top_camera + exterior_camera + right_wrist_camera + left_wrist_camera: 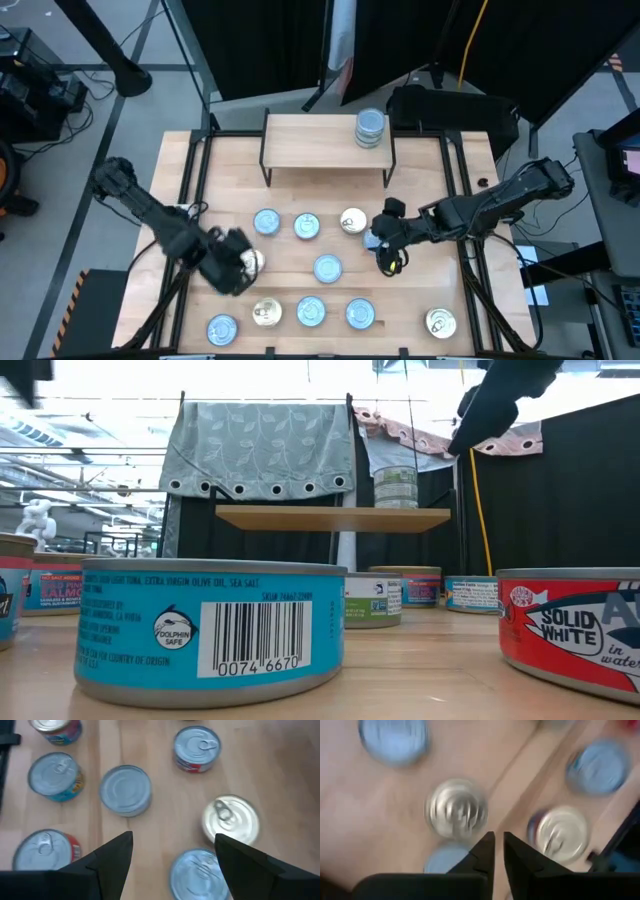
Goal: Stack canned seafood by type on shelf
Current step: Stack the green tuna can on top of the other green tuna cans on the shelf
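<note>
Overhead first: the shelf (300,143) sits at the far end of the table with one short stack of tins (370,128) at its right end, the only seafood up there. Everything else is on the table in front of the shelf: a row of three tins (305,226), a lone blue tin (327,267) nearer, then a front row (311,312) and a gold tin (440,322) off to the right. The left gripper (243,263) hovers over the near left part of that spread, well clear of the shelf; the right gripper (384,238) hangs just right of the row of three. Down at table height, a big blue-sided tin (210,628) and a red-sided tin (572,630) fill the foreground, and the shelf stack (395,488) shows beyond, on the shelf top. Left wrist view now: the left claw's fingers (481,854) are pinched nearly together with nothing between them, a silver-lidded tin (456,810) lying beyond the tips. Right wrist view: that claw's fingers (116,854) stand wide apart and empty, over a blue lid (199,872) with a cream-lidded tin (231,820) close by. So I'd call the job barely begun, with about ten tins left to sort.
</note>
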You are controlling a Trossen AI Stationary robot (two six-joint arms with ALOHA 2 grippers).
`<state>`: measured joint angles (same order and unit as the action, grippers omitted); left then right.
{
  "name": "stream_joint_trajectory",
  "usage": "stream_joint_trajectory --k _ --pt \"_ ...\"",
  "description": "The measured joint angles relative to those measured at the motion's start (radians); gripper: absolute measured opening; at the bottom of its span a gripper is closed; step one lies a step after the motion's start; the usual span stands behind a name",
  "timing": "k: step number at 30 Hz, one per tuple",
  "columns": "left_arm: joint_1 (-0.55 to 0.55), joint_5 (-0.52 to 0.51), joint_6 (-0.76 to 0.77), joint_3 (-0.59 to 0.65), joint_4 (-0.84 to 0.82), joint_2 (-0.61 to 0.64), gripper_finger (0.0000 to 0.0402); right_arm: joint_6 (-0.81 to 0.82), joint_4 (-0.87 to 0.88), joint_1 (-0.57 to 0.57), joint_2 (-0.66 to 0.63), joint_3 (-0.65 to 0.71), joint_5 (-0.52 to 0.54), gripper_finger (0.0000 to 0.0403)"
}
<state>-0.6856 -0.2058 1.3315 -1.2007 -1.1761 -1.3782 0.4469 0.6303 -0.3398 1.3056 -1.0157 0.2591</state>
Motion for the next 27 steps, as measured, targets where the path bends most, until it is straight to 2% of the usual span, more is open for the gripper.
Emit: stream_joint_trajectory --k 4,14,22,27 --pt "-0.111 0.024 0.099 0.0 -0.018 -0.087 0.0006 0.005 -0.064 -0.025 0.005 0.003 0.0 0.0272" --pt "-0.324 0.067 0.336 0.0 -0.01 -0.281 0.0004 -0.075 -0.366 -0.045 0.057 0.001 -0.003 0.0272" --pt "-0.387 0.014 0.478 0.043 -0.012 -0.318 0.0004 -0.127 -0.43 -0.046 0.156 0.001 -0.009 0.0272" --pt "-0.401 0.019 0.573 0.106 0.007 -0.318 0.0004 -0.136 -0.43 -0.046 0.195 0.002 -0.084 0.0272"
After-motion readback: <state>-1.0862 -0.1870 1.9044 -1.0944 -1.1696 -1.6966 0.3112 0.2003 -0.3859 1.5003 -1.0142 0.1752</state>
